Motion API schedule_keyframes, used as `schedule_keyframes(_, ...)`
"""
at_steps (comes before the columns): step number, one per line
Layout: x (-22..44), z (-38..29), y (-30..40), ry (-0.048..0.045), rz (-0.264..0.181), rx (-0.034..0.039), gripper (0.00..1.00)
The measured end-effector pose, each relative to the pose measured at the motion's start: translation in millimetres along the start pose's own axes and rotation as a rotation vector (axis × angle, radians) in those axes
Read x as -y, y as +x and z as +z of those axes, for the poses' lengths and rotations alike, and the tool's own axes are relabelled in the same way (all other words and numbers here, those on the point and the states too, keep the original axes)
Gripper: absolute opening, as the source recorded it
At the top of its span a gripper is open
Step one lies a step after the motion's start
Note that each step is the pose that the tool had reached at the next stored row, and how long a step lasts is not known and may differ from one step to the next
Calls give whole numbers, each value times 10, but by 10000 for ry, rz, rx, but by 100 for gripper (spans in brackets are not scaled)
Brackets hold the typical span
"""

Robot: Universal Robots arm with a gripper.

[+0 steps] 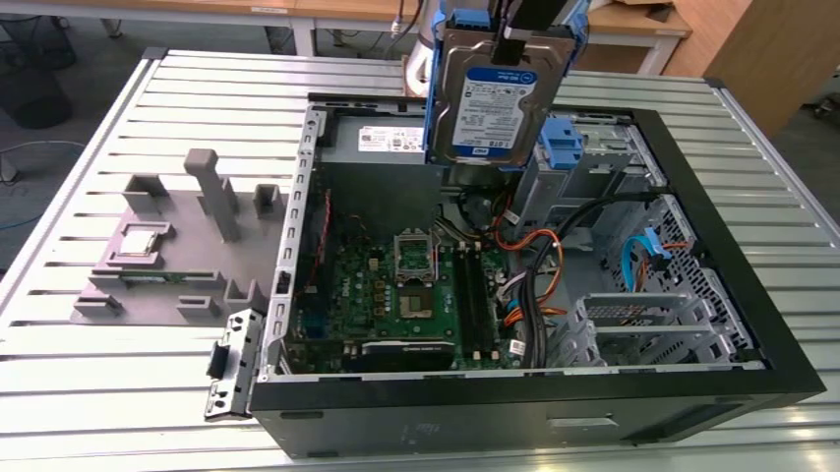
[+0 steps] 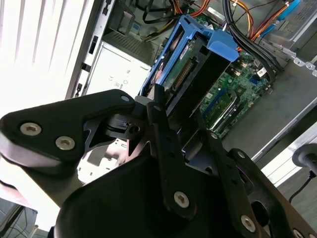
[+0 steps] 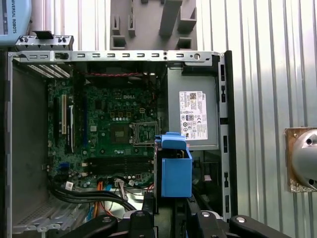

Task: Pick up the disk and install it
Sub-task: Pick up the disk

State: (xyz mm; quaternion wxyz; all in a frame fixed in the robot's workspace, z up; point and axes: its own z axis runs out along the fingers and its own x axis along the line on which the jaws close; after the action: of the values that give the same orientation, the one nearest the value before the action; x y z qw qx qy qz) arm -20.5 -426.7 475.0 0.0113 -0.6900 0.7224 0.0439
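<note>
The disk [image 1: 497, 98], a silver hard drive with a white and dark blue label in a blue plastic carrier, hangs upright above the rear part of the open computer case [image 1: 749, 295]. My gripper [image 1: 520, 37] is shut on its upper edge. In the second wrist view the black fingers [image 2: 157, 106] clamp the blue carrier of the disk [image 2: 198, 54] from both sides. In the first wrist view the disk [image 3: 174, 171] shows end-on, hanging below my gripper [image 3: 171, 201] over the case interior, near the grey power-supply box [image 3: 193, 116].
The case holds a green motherboard [image 1: 407, 285], bundled cables [image 1: 552, 246], a blue latch piece [image 1: 565, 147] by the drive bay and a silver cage [image 1: 643, 324]. A grey fixture [image 1: 171, 246] stands on the slatted table at the exterior view's left. A metal bracket [image 1: 230, 359] lies beside the case.
</note>
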Motion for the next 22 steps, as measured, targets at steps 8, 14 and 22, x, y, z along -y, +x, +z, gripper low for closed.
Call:
schedule_keyframes(8,0,0,0,-4,-3,72,35)
schedule_keyframes(14,0,0,0,-7,-7,139,35)
schedule_keyframes(22,0,-1,7,-9,-9,187,35)
